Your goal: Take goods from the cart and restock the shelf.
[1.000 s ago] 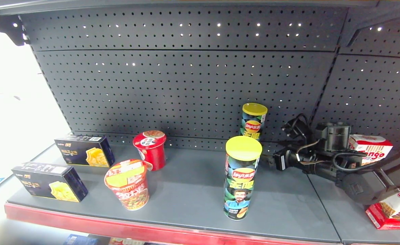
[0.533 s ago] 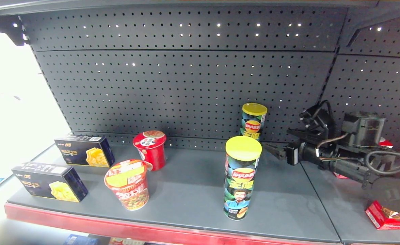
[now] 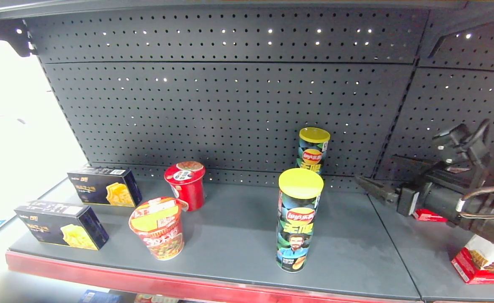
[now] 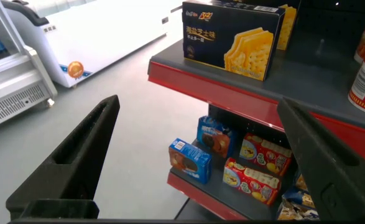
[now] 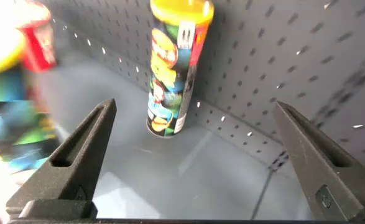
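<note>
Right gripper (image 5: 194,104): spread wide, empty, over the shelf (image 3: 238,240).
Rear can (image 5: 171,68): upright dead ahead, apart from it, against the pegboard (image 5: 281,50).
Front can (image 3: 298,219): off to its side.
Left gripper (image 4: 198,101): spread wide, empty, outside the red lip (image 4: 232,93).

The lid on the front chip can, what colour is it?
Yellow; the lid of the front chip can shows best in the head view.

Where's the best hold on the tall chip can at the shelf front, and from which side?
Take the front chip can around its mid-body, below the yellow lid, coming in level from its right, where the open right gripper is. It stands upright, tall and narrow, so a high grip would likely tip it; the round wall suits a two-sided pinch.
</note>
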Robot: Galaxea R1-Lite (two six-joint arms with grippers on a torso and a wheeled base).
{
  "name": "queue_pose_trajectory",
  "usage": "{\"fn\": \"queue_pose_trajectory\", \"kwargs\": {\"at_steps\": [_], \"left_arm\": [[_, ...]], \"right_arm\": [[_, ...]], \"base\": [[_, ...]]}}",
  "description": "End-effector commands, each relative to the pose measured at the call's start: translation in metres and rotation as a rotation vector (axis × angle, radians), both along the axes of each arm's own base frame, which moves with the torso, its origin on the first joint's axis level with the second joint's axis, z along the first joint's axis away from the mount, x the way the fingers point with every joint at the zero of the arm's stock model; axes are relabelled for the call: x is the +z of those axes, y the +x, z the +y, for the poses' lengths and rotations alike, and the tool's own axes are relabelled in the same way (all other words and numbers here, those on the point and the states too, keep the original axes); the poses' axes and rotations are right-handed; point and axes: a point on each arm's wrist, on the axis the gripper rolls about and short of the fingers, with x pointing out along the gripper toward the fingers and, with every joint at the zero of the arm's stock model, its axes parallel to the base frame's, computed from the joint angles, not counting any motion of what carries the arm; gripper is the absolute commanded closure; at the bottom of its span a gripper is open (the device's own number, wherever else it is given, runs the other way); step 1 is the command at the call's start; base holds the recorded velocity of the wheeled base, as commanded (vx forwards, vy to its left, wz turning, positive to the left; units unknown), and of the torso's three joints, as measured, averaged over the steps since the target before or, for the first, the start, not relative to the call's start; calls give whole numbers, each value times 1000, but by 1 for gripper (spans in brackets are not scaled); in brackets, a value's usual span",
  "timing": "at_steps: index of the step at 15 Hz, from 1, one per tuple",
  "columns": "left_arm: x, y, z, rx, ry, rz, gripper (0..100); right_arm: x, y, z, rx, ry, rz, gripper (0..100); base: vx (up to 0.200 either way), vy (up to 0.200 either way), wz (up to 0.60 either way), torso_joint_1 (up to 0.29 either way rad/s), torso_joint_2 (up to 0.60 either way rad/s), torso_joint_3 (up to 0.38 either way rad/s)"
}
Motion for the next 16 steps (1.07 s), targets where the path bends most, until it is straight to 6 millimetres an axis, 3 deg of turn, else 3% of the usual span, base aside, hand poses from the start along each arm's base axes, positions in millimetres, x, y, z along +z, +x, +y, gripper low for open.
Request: {"fn": "queue_pose_trajectory", "kwargs": {"at_steps": [1, 3, 5, 8, 9, 11, 14, 15, 16], "left_arm": [[0, 0, 0, 0, 0, 0, 0], [0, 0, 0, 0, 0, 0, 0], [0, 0, 0, 0, 0, 0, 0], [0, 0, 0, 0, 0, 0, 0], [0, 0, 0, 0, 0, 0, 0], [0, 0, 0, 0, 0, 0, 0], [0, 0, 0, 0, 0, 0, 0], [0, 0, 0, 0, 0, 0, 0], [0, 0, 0, 0, -1, -1, 0]], "right_arm": [[23, -58, -19, -1, 41, -130, 0], [27, -89, -29, -4, 57, -181, 0], [17, -135, -50, -73, 53, -197, 0], [-13, -202, -70, -254, 49, -190, 0], [-16, -207, -70, -265, 56, -184, 0], [-48, -243, -72, -375, 129, -111, 0], [-67, -246, -78, -525, 159, -55, 0], [-86, -243, -80, -565, 157, -22, 0], [-94, -241, -80, -585, 150, -3, 0]], "base": [[0, 0, 0, 0, 0, 0], [0, 0, 0, 0, 0, 0], [0, 0, 0, 0, 0, 0], [0, 0, 0, 0, 0, 0], [0, 0, 0, 0, 0, 0], [0, 0, 0, 0, 0, 0], [0, 0, 0, 0, 0, 0], [0, 0, 0, 0, 0, 0], [0, 0, 0, 0, 0, 0]]}}
